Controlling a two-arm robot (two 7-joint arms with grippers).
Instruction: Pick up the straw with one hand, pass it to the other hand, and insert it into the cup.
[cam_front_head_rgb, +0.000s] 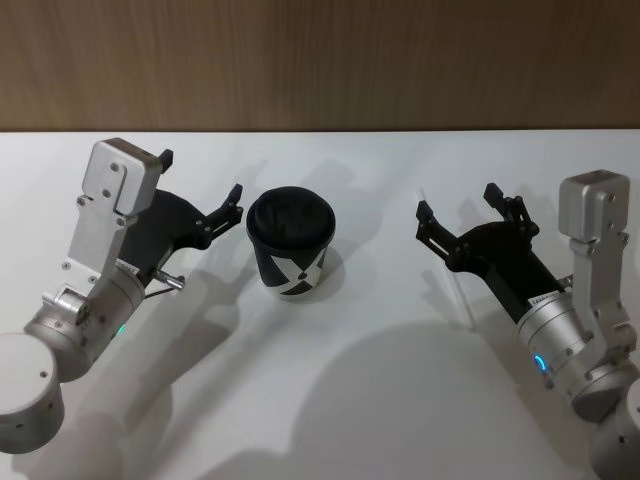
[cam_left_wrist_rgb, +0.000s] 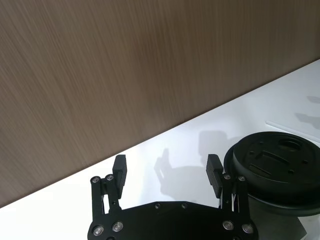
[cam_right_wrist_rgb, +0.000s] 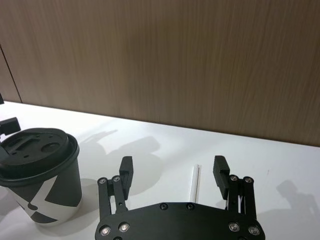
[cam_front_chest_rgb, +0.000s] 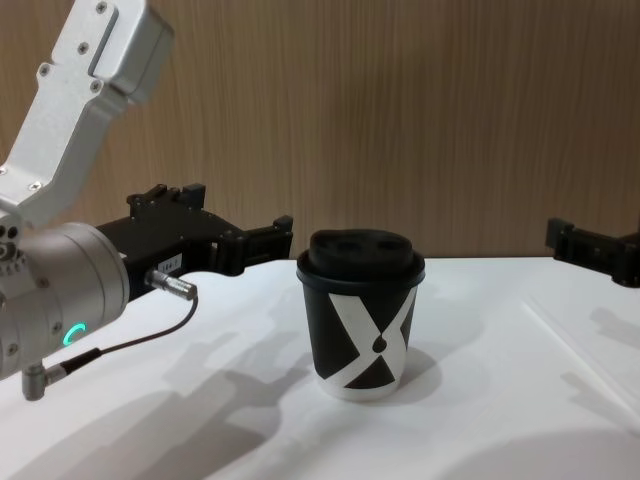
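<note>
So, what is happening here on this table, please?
Nothing is held yet. The thin white drinking straw lies flat on the white table, beneath the robot's right tool, which hovers over it with its fingers open. The left tool, also open, hovers close beside the small black paper cup with a domed lid. The cup stands upright with its lid on.
</note>
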